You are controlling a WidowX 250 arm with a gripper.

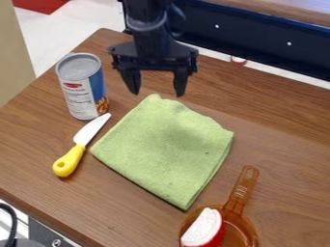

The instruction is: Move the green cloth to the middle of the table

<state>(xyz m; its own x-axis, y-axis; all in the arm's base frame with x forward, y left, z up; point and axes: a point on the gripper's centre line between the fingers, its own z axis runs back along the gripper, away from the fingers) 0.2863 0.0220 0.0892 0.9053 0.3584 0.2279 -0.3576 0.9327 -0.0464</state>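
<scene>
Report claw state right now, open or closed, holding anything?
Claw: open, holding nothing, above the far corner of the green cloth.

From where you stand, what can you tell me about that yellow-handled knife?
The knife has a broad, whitish blade and a rounded yellow handle, apparently plastic, with a hole near its end. It lies on the wood-grained table, its tip beside the can, its middle close to a corner of the green cloth.
</scene>
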